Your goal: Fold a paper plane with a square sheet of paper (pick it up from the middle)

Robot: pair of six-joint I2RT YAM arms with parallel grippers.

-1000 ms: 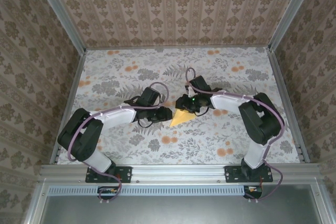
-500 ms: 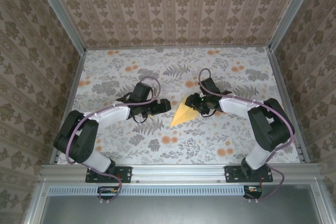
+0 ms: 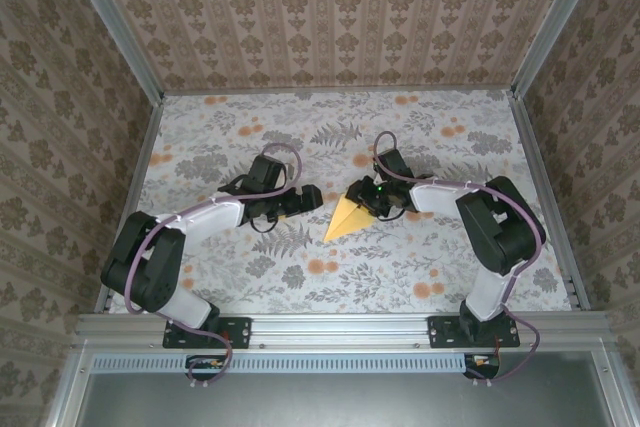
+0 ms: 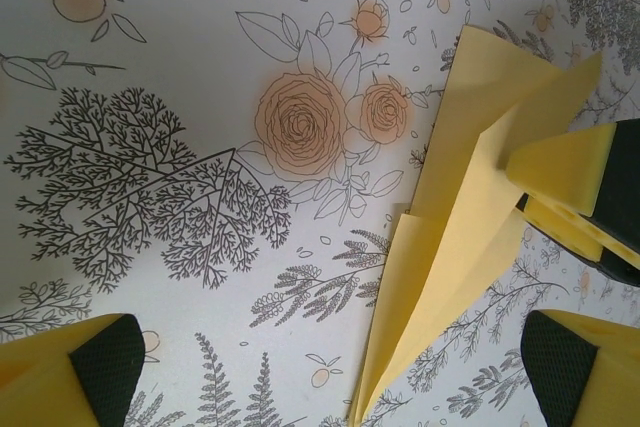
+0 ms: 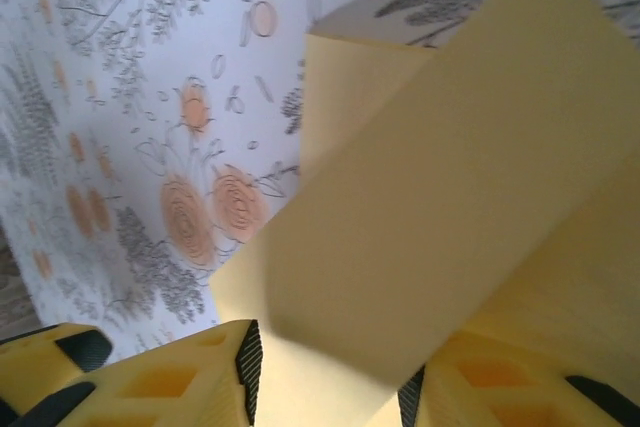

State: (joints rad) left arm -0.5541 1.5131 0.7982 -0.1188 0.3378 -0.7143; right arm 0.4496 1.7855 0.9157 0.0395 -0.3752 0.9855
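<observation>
Right gripper (image 3: 366,197) on paper plane (image 3: 345,217)

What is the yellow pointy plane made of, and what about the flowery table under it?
The paper plane looks like thin, matte pale-yellow paper: sharp straight creases and overlapping flaps that lift slightly. The table seems covered in a smooth printed sheet, maybe paper or vinyl; its roses and ferns lie flat, without weave or shine.
</observation>
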